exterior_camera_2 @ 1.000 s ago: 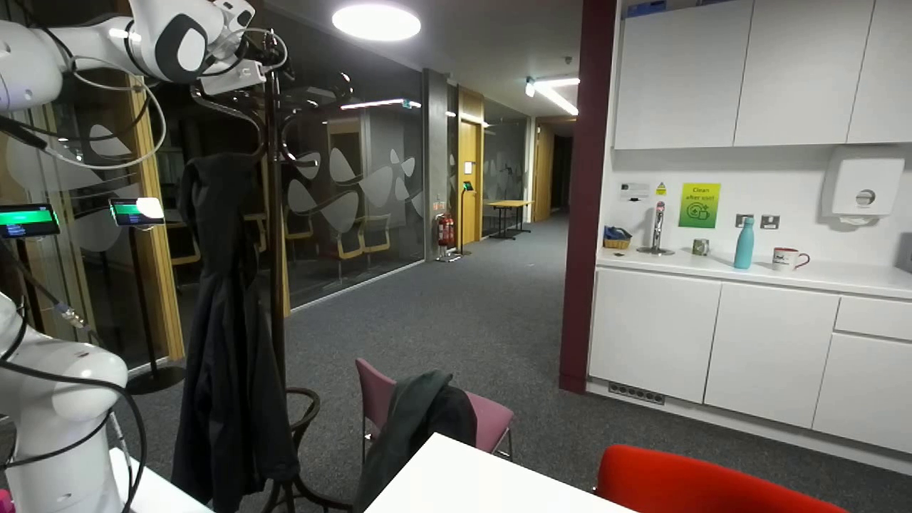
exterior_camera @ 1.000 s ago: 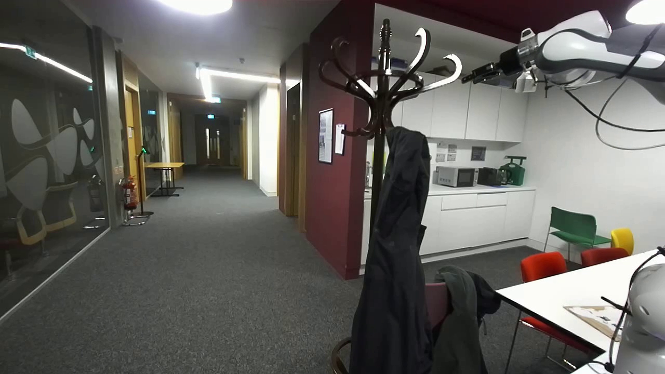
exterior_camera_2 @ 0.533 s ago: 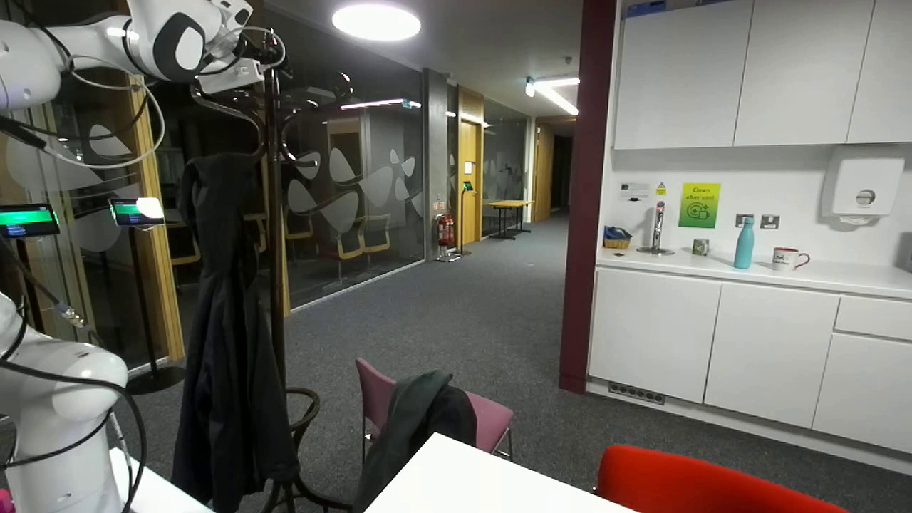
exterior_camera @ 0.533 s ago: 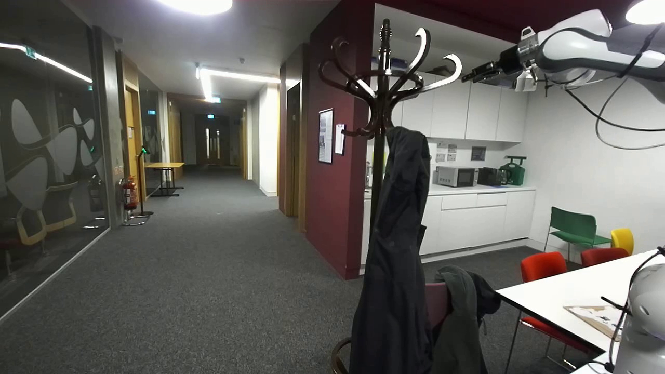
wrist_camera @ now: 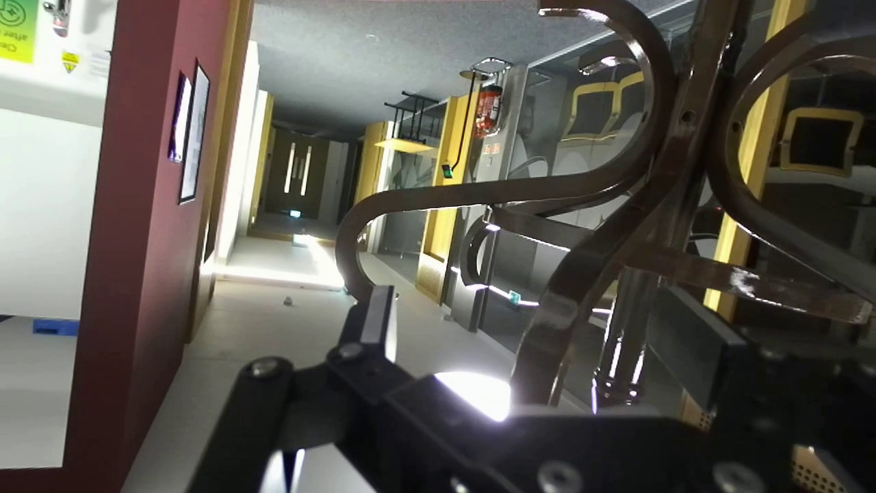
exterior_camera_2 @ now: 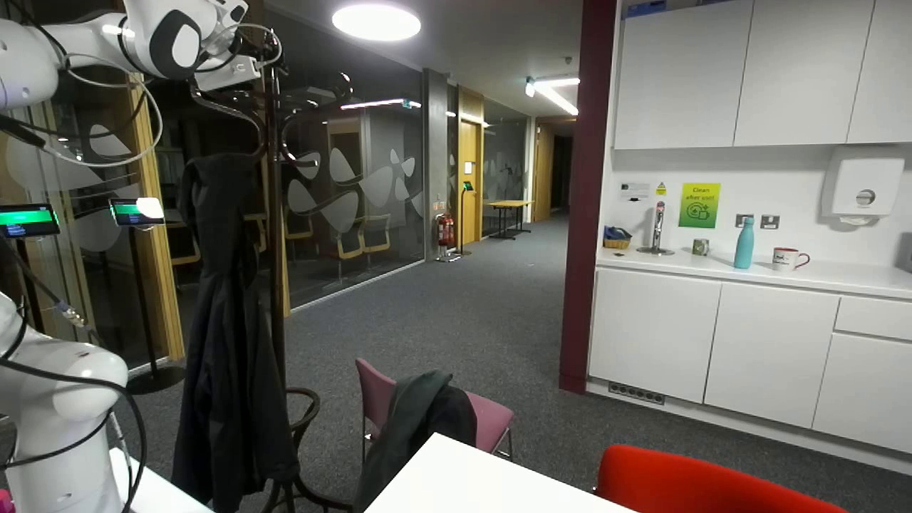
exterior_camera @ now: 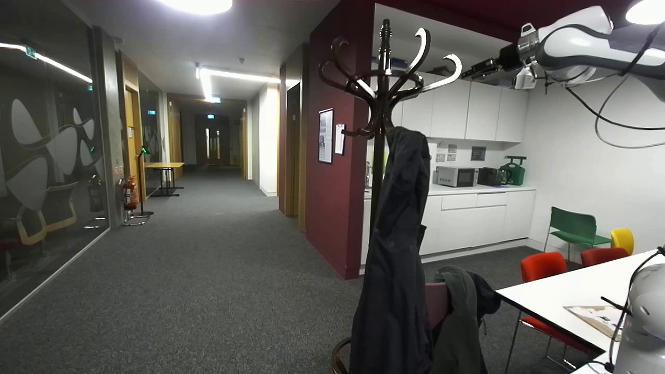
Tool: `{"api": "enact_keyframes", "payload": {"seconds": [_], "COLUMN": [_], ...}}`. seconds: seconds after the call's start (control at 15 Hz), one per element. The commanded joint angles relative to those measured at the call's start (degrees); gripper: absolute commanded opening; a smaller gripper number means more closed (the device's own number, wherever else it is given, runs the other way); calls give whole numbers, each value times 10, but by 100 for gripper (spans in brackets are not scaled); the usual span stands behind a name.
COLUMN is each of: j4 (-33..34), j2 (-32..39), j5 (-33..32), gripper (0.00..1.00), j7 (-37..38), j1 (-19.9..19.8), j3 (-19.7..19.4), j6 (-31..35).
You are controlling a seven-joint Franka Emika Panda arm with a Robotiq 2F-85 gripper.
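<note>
A dark brown coat rack [exterior_camera: 382, 106] with curved hooks stands upright in both exterior views. My black gripper [exterior_camera: 479, 70] points at it from the right in an exterior view, close to the tip of a hook [exterior_camera: 453, 61]. In the wrist view, where the room appears upside down, the gripper [wrist_camera: 530, 301] is open, its two fingers wide apart. A curved hook [wrist_camera: 554, 329] and the rack's top post [wrist_camera: 626, 329] show in the space between them; I see no grip on either. A dark coat [exterior_camera: 397, 234] hangs lower on the rack. In an exterior view the fingers are hidden.
Beneath the arm is a white table [exterior_camera_2: 456, 474], with a red chair [exterior_camera_2: 684, 481] beside it. A purple chair [exterior_camera_2: 491, 420] carries a jacket [exterior_camera_2: 410, 420]. Loose cables [exterior_camera: 602, 117] hang from the arm. White kitchen cabinets [exterior_camera: 467, 111] stand behind.
The arm and gripper have risen slightly, and in an exterior view the wrist has drifted a little to the left. The coat rack and coat have not moved.
</note>
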Motion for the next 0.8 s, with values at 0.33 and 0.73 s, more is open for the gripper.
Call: {"api": "enact_keyframes", "payload": {"seconds": [0.33, 0.73], "j4": [76, 110], "j2": [48, 81], "j5": [11, 24], "gripper": [100, 100], "j7": [-12, -18], "j1": [13, 11], "j3": [-10, -14], "j6": [-16, -25]}}
